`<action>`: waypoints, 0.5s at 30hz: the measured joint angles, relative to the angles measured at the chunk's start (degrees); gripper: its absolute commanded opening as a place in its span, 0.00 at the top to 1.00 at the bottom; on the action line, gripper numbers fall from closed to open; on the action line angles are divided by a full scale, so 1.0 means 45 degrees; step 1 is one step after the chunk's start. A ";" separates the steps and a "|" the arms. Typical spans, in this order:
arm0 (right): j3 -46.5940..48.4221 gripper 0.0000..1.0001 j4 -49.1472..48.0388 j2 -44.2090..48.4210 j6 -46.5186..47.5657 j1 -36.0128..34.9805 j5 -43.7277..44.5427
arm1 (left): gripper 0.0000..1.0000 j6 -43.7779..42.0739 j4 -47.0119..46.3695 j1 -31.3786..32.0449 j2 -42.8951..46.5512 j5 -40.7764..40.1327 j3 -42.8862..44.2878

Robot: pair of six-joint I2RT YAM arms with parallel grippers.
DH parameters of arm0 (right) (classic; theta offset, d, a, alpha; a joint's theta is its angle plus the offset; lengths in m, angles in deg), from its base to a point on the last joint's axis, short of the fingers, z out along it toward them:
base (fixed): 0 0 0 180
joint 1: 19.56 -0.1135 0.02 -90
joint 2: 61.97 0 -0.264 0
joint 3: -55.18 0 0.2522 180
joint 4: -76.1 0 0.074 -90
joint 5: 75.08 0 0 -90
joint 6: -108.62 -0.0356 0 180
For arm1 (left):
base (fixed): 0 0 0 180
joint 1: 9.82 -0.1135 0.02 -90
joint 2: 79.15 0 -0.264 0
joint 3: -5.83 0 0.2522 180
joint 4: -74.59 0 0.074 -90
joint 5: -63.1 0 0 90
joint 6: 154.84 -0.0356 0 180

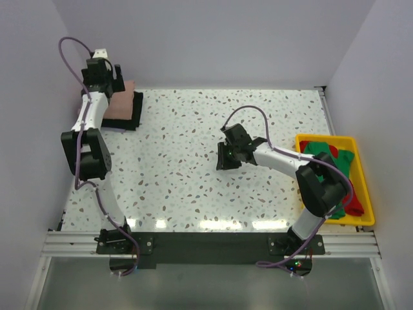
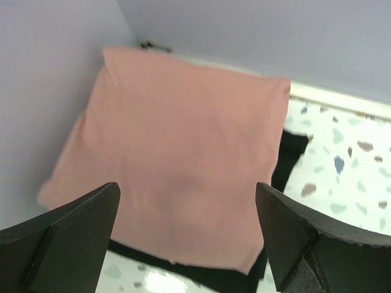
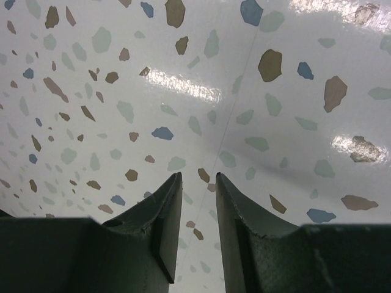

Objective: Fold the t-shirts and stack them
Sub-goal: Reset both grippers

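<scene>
The pink t-shirt [image 2: 183, 152] lies folded into a neat rectangle in the far-left corner of the counter [image 1: 181, 168]. It sits on top of a folded black t-shirt [image 2: 290, 155], whose edges peek out along the pink one's right and near sides (no print shows on the upturned pink face). The left arm [image 1: 95, 113] reaches to that corner. The left jaws hang above the stack, spread wide with the pink cloth filling the space between them, and they grip nothing.

The right arm [image 1: 277, 157] stretches toward the middle of the counter. The right jaws point down at the speckled surface and are drawn almost together, with only a thin slit between them and nothing caught in it.

At the counter's right edge, well apart from the stack, stands a yellow bin [image 1: 322, 137]. A green t-shirt [image 1: 345, 161] and a red t-shirt [image 1: 353, 206] lie crumpled in it (how many garments are tangled there is hard to tell). The right arm's elbow partly covers the heap.
</scene>
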 measured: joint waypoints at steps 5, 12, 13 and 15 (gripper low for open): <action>-0.0593 0.66 -0.0185 0.0699 -0.0010 0.0000 0.0010 | 0.02 0.1379 -0.0563 0.0219 0.1540 0.0160 -0.3172; -0.1379 0.66 -0.0267 0.2220 0.0000 0.0000 0.0121 | 0.00 0.3332 -0.1826 0.1676 0.5707 0.0359 -0.8388; -0.1511 0.64 -0.0233 0.2574 0.0005 0.0000 0.0204 | 0.00 0.3575 -0.1967 0.2025 0.6416 0.0355 -0.9034; -0.1773 0.64 -0.0112 0.3410 0.0015 0.0000 0.0481 | 0.00 0.4075 -0.2385 0.2730 0.7830 0.0432 -1.0370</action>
